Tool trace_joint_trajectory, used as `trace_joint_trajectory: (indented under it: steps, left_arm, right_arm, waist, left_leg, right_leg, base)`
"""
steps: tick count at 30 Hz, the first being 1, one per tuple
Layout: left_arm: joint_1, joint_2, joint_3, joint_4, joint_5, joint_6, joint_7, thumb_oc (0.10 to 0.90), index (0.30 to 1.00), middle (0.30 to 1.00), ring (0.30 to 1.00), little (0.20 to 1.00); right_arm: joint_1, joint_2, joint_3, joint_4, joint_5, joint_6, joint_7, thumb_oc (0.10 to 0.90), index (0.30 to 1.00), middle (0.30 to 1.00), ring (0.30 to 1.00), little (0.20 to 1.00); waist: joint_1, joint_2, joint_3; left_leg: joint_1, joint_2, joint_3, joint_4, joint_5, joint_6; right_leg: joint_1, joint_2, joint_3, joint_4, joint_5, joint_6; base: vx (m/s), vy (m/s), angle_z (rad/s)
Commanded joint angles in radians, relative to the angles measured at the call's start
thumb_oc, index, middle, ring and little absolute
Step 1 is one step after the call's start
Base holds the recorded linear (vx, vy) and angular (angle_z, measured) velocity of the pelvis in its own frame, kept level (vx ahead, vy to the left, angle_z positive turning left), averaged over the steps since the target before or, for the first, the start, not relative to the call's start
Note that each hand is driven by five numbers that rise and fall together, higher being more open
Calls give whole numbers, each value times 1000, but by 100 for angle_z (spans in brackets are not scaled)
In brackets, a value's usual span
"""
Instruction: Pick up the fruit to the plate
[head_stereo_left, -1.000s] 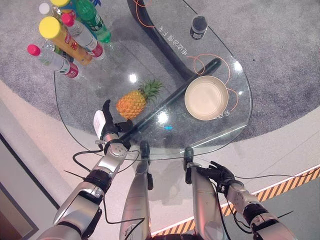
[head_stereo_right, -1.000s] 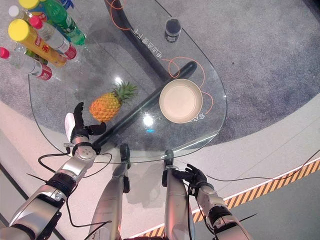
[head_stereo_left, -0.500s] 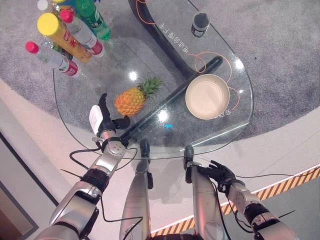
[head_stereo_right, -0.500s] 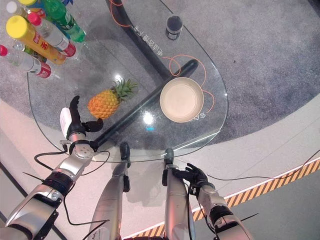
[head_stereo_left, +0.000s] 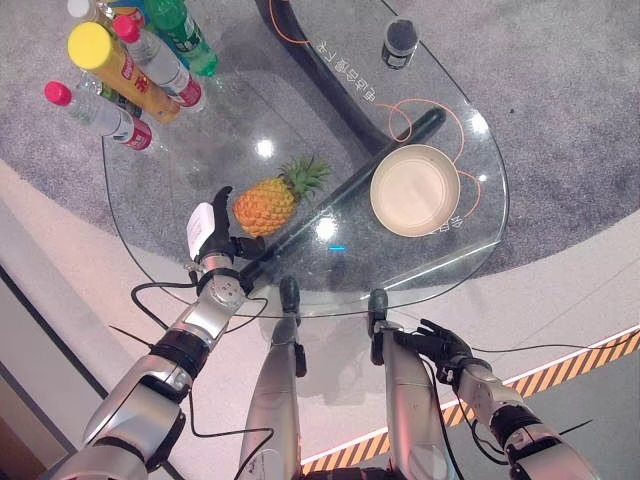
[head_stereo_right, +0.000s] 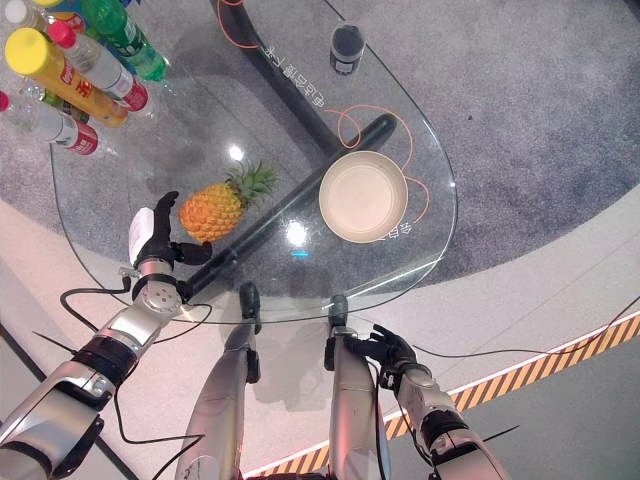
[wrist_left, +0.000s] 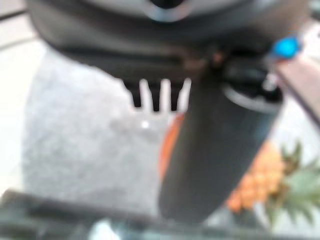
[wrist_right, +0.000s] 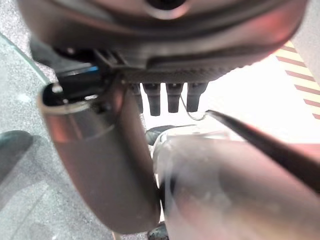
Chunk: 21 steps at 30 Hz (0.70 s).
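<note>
A pineapple (head_stereo_left: 265, 203) lies on its side on the glass table (head_stereo_left: 160, 200), its leaves pointing towards the plate. The round beige plate (head_stereo_left: 414, 190) sits to the right, about a hand's width from the leaves. My left hand (head_stereo_left: 207, 232) stands open just left of the pineapple's body, with its fingers leaning towards the fruit and its thumb below it, close but not around it. In the left wrist view the pineapple (wrist_left: 260, 180) shows past the thumb (wrist_left: 215, 155). Below the table's near edge my right hand (head_stereo_left: 440, 346) hangs open and holds nothing.
Several bottles (head_stereo_left: 120, 65) stand at the table's far left corner. A dark cup (head_stereo_left: 398, 42) stands at the far right edge. A dark table leg (head_stereo_left: 340, 200) runs under the glass between pineapple and plate, beside an orange cable (head_stereo_left: 400, 125).
My left hand has crept a little closer to the pineapple and its fingers now lean over towards it. The right hand has stayed where it was.
</note>
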Motion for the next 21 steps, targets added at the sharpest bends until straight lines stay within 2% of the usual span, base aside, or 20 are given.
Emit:
trace_joint_trajectory:
  steps: [1,12,14,21]
  left_arm:
    - [-131,39,27,-37,83,-46,7,800,900,900,900,900]
    - [-177,39,-10,-3,99,-41,-52,800,900,900,900,900]
    - [-196,43,-33,4,119,-60,-94,800,900,900,900,900]
    - [-226,41,-79,7,117,-47,-123,800,900,900,900,900]
  right_arm:
    - [110,-25,76,67,-27,60,-13,800,900,900,900,900]
    - [93,-25,79,75,-37,64,-2,800,900,900,900,900]
    - [87,-26,82,81,-36,61,1,800,900,900,900,900]
    - [81,-27,86,89,-45,61,10,800,900,900,900,900]
  waist:
    - [-28,-24,-7]
    - [-38,-24,-7]
    - [-41,-24,-7]
    - [-48,-23,-7]
  left_leg:
    - [-20,-55,31,164,-90,39]
    - [-33,-53,39,165,-87,36]
    - [-34,-52,42,160,-85,35]
    - [-39,-52,46,163,-86,35]
  right_leg:
    - [65,1,-22,-281,259,14]
    - [48,1,-15,-281,266,17]
    - [46,2,-14,-286,268,17]
    - [39,2,-9,-286,271,18]
  base:
    - [0,0,0]
    - [-3,4,-2]
    - [0,0,0]
    - [0,0,0]
